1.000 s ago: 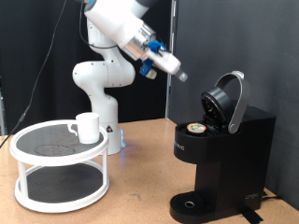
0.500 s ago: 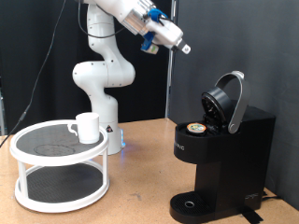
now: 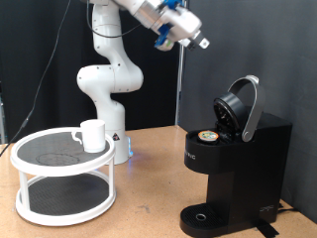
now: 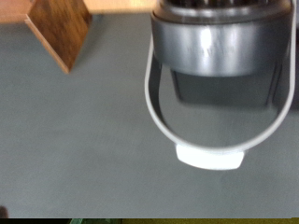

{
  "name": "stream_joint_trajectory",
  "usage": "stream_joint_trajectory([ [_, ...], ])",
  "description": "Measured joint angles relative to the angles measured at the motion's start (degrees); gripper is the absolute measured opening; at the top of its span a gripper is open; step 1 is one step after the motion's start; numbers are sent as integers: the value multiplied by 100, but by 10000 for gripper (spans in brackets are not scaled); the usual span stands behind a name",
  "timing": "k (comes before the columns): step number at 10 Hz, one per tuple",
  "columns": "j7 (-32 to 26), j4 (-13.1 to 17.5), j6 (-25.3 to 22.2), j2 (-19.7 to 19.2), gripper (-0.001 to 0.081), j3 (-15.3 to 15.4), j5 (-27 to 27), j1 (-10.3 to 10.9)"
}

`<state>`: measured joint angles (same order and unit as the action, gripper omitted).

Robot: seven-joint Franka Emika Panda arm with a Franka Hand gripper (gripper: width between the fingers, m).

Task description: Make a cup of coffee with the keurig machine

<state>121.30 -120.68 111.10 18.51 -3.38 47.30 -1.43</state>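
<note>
1. One pod (image 3: 207, 136) is seated in the keurig machine (image 3: 234, 164); its lid (image 3: 241, 107) is raised.
2. Cup (image 3: 93, 135) is left on the white rack (image 3: 61, 177), well apart from the machine; the drip base (image 3: 202, 217) is unoccupied.
3. Gripper (image 3: 201, 42) is held high above the machine, nothing gripped; fingers are open.
4. Open room is noted above the lid.

Arm (image 3: 117, 40) cut off at top edge — end effector (image 3: 201, 42) fingers small.
</note>
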Motion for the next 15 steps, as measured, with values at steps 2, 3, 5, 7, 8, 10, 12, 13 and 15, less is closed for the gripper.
stream_joint_trajectory([
  [2, 82, 322, 16, -53, 734, 389, -948, 21],
  [3, 167, 504, -106, -112, 734, 557, -1263, 36],
  [5, 426, 910, -416, -374, 734, 751, -1516, 57],
  [7, 351, 921, -570, -379, 734, 760, -1599, 57],
  [8, 330, 1034, -935, -420, 734, 790, -1734, 64],
  [10, 371, 1354, -1419, -586, 734, 913, -1830, 78],
  [12, 557, 1488, -1350, -690, 734, 1102, -1836, 89],
  [13, 662, 1512, -1332, -712, 734, 1199, -1866, 92],
  [15, 976, 1575, -1390, -810, 734, 1353, -1881, 96],
])
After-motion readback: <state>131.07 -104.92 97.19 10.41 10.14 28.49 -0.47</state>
